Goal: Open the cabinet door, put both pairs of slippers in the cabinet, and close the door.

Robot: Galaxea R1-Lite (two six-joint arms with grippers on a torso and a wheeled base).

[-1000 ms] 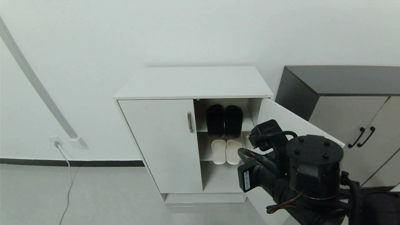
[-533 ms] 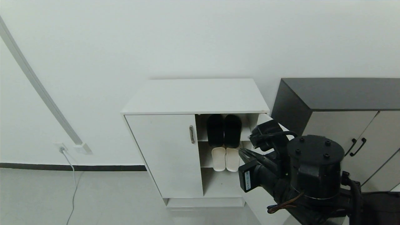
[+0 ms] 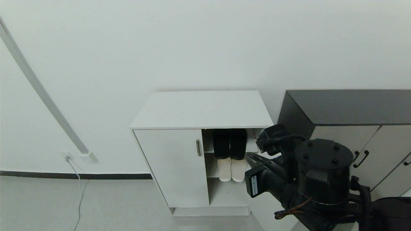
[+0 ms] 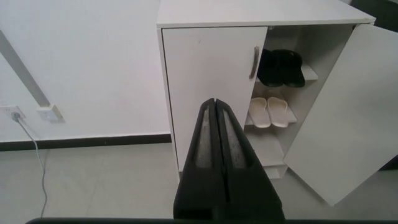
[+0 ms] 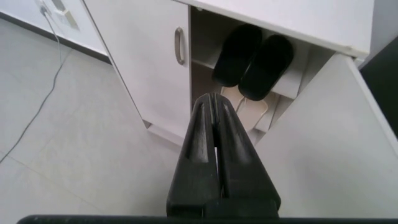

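Black slippers (image 5: 249, 57), white slippers (image 4: 270, 112) shelved beyond right pincer (image 5: 216, 98), closed together, empty; left pincer (image 4: 215, 102) likewise. Door-closing step in hand. Next: press open door (image 5: 323, 143) beside right pincer shut

A wall socket (image 3: 66, 157) sits low on the white wall. A grey cable (image 3: 79, 187) hangs from it to the pale floor (image 3: 122, 205). A slanted conduit (image 3: 41, 88) rises from just beside it, and a black skirting strip (image 3: 112, 176) runs just below it. Well to its right stands a dark-topped cabinet (image 3: 346, 107).
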